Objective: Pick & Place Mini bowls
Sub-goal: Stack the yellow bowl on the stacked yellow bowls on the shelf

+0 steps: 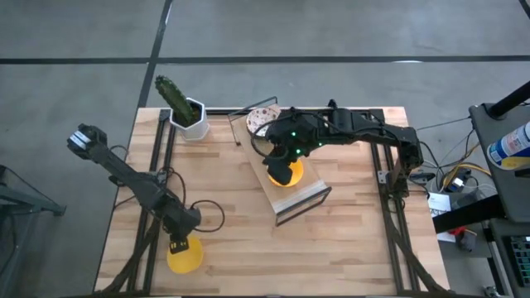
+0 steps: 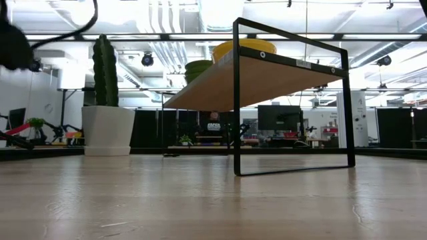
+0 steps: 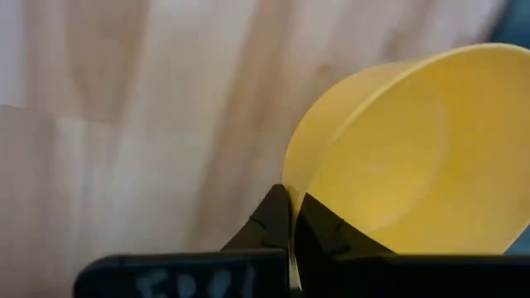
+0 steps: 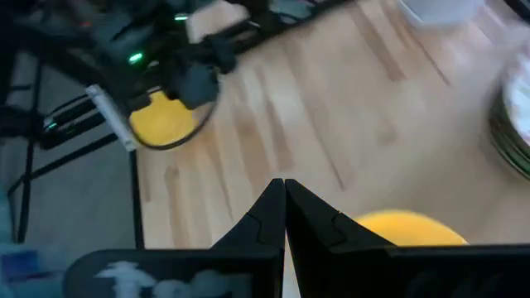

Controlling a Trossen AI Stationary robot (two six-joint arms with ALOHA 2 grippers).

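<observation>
My left gripper (image 1: pixel 178 245) is near the table's near left corner, shut on a plain yellow mini bowl (image 1: pixel 185 257), which fills the right part of the left wrist view (image 3: pixel 414 157). My right gripper (image 1: pixel 280 163) hangs over a second yellow bowl (image 1: pixel 287 175) on the wooden shelf (image 1: pixel 308 192) at mid-table. Its fingers (image 4: pixel 284 203) are together, with that bowl (image 4: pixel 406 228) just beside them. I cannot tell whether they touch it. A stack of white speckled bowls (image 1: pixel 262 119) sits at the far end of the shelf. My left gripper pinches the yellow bowl's rim (image 3: pixel 291 192), one finger inside the bowl and one outside. The bowl is tilted, its hollow turned toward the wrist camera. I cannot tell whether it is clear of the table.
A white pot with a green cactus (image 1: pixel 189 116) stands at the far left. The black-framed shelf (image 2: pixel 267 73) stands raised on thin legs, with a yellow bowl on top (image 2: pixel 243 47). Bare wood lies between the shelf and my left gripper.
</observation>
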